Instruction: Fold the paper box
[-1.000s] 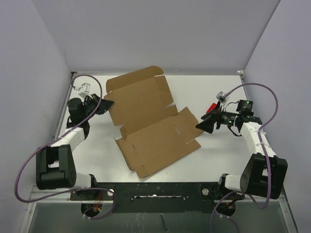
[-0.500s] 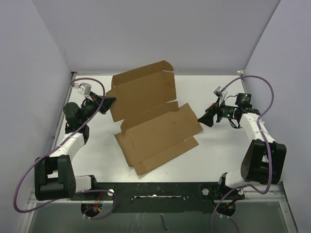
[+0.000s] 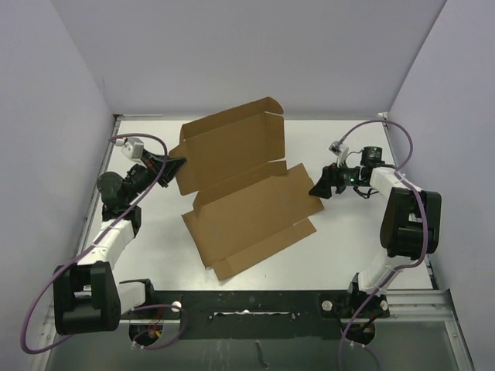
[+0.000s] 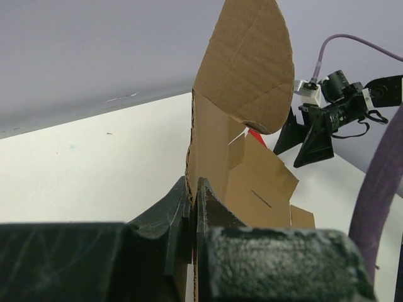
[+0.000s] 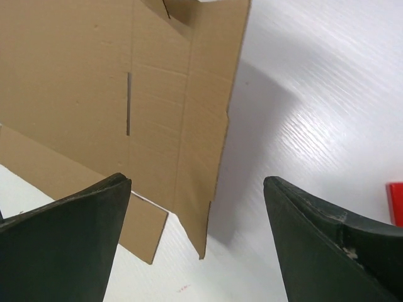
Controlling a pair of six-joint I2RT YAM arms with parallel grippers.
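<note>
Left gripper point(image 3: 172, 164) is clamped tight on the left edge of the paper box point(image 3: 247, 197). The left wrist view shows the cardboard pinched between its two fingers point(image 4: 179, 204). From that grip the far panel rises off the white table point(image 3: 348, 247), tilted up, with a rounded flap at its top. The near panel, cut with a thin slit, sits tilted in the middle of the table, its right edge raised. At the box's right edge the right gripper point(image 5: 196, 182) has its jaws spread wide and holds nothing, and the cardboard edge lies below the gap. A small red block point(image 5: 397, 202) sits on the table just right of it.
</note>
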